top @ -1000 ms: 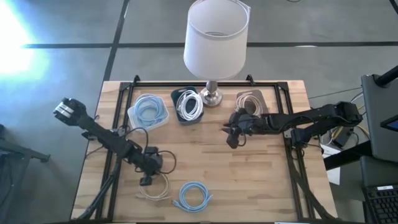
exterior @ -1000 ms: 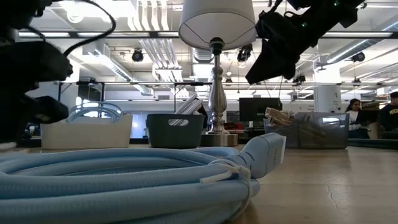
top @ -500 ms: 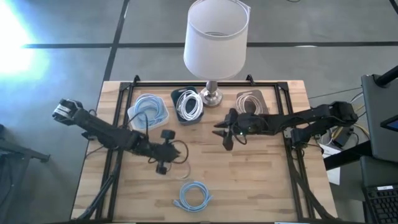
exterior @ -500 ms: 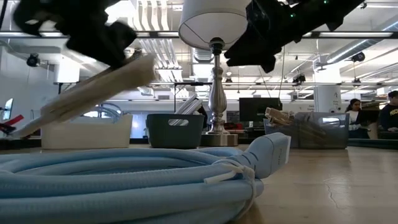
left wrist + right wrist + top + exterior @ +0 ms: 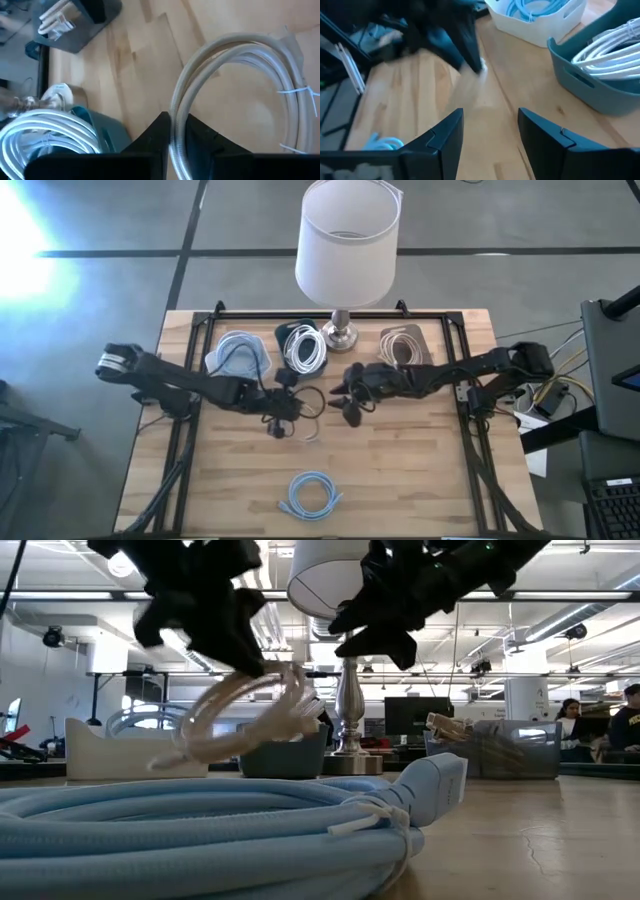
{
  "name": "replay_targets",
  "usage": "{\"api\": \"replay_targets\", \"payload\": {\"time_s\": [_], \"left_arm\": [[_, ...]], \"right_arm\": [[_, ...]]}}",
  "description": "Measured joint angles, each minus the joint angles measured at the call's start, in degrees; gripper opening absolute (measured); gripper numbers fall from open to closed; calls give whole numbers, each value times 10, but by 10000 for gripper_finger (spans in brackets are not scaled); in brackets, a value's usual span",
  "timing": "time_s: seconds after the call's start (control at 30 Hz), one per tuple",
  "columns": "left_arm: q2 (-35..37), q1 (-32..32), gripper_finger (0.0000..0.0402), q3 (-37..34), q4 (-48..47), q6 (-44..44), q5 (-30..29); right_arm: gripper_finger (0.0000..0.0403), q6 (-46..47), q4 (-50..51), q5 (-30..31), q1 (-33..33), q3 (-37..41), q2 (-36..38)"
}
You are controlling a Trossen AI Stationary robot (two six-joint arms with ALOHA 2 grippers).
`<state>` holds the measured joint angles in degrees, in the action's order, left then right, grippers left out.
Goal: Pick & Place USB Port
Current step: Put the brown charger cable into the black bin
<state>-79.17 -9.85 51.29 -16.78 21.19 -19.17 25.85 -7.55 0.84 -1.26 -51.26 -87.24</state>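
- Beige cable coil: pinched between the left gripper fingers, clear of the tabletop at mid-table, hanging loose in the low view. A thin tie wraps one side of its loop.
- Left gripper, high view: clamped on the coil near the middle of the table, just in front of the teal bin. Arm runs back to the table's left edge.
- Right gripper: fingers spread apart, holding nothing, just beside the left gripper and facing it. Its wrist view shows both fingers wide over bare wood. Arm stretches back across to the right edge.
- Teal bin: holds a white cable coil; seen close in the left wrist view and the right wrist view.
- White bin: left of the teal bin, holds a light blue cable coil.
- Grey bin: right of the lamp base, holds another beige coil.
- Lamp: white shade, metal base at the back centre, between the teal and grey bins.
- Blue cable coil: flat on the table near the front edge, well apart from both grippers; fills the foreground of the low view.
- Wooden table: black frame rails along the back and sides.
- People seated far off in the room, at the right edge of the low view.
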Motion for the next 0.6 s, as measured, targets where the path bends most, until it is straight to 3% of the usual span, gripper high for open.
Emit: {"api": "replay_targets", "payload": {"time_s": [0.27,0.6], "left_arm": [[-58,0,47,13,91,65,-167],[-65,-8,47,20,113,56,-133]], "right_arm": [[185,33,13,-9,0,-22,-31],[182,25,11,9,1,-23,-73]]}}
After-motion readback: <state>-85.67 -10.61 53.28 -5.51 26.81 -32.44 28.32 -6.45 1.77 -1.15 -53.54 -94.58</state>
